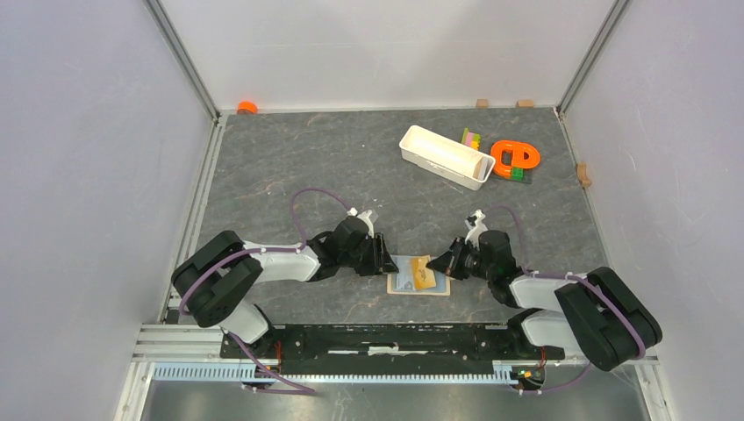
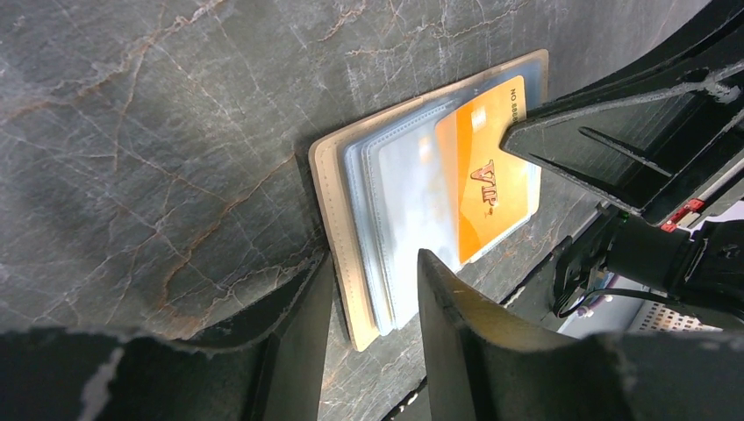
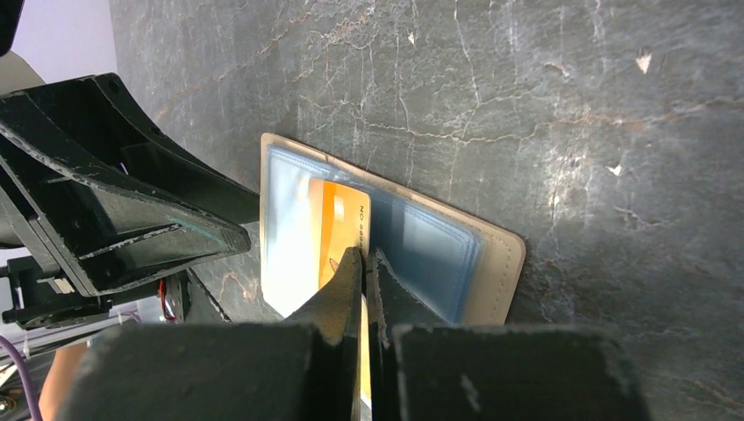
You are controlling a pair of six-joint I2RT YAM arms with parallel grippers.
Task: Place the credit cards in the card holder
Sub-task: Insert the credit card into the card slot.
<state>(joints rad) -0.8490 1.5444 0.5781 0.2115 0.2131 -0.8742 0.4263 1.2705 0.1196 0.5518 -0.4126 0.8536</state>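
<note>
Top external: grey marbled counter (image 1: 351, 175), white walls (image 1: 395, 44); right wrist reveals right claw (image 3: 365, 256) pinching orange card (image 3: 338, 219) (left claw (image 2: 375, 263) agape).

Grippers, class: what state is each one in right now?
The left gripper is open, over the card holder edge.
The right gripper is shut on the orange card.

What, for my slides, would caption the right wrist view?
Right gripper pinches an orange card, its far end lying on the open card holder.
</note>
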